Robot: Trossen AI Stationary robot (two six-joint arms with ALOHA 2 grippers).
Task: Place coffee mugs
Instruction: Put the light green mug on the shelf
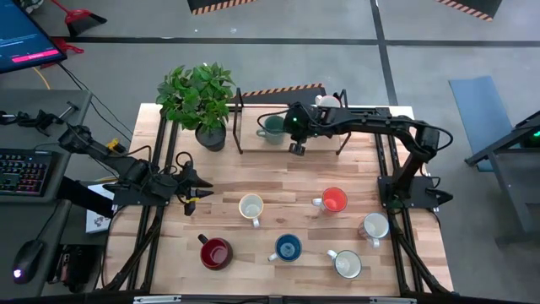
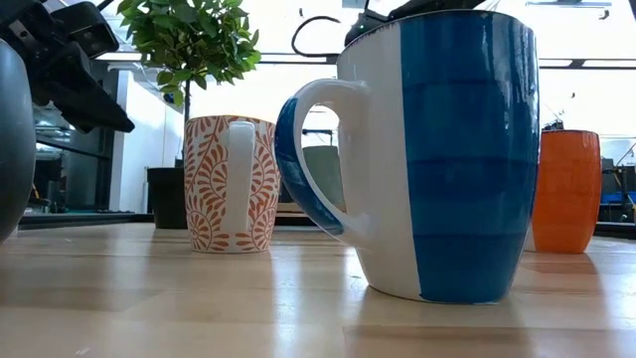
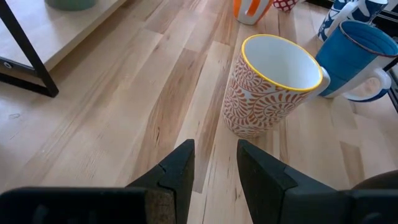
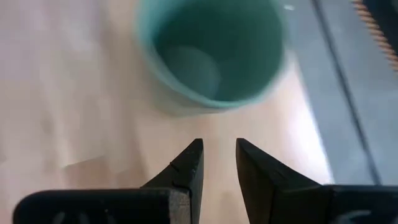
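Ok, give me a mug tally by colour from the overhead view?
Teal-green mug: 1
Cream patterned mug: 1
Orange mug: 1
Red mug: 1
Blue mug: 1
White/grey mugs: 2
Total: 7 clear mugs; a white object behind the right arm is too hidden to call.

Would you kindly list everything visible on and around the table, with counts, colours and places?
Teal mug: one, on the low rack at the table's far side.
Rack: one, black frame with a wooden shelf.
Patterned mug: one, cream with orange swirls, mid-table.
Orange mug: one, right of centre.
Red mug: one, near edge, left.
Blue mug: one, near edge, centre.
White mugs: two, near right corner.
Plant: one, green, dark pot, far left corner.
Keyboard: one, beside the table.
Left gripper: empty, fingers parted, facing the patterned mug.
Right gripper: empty, fingers parted, beside the teal mug.
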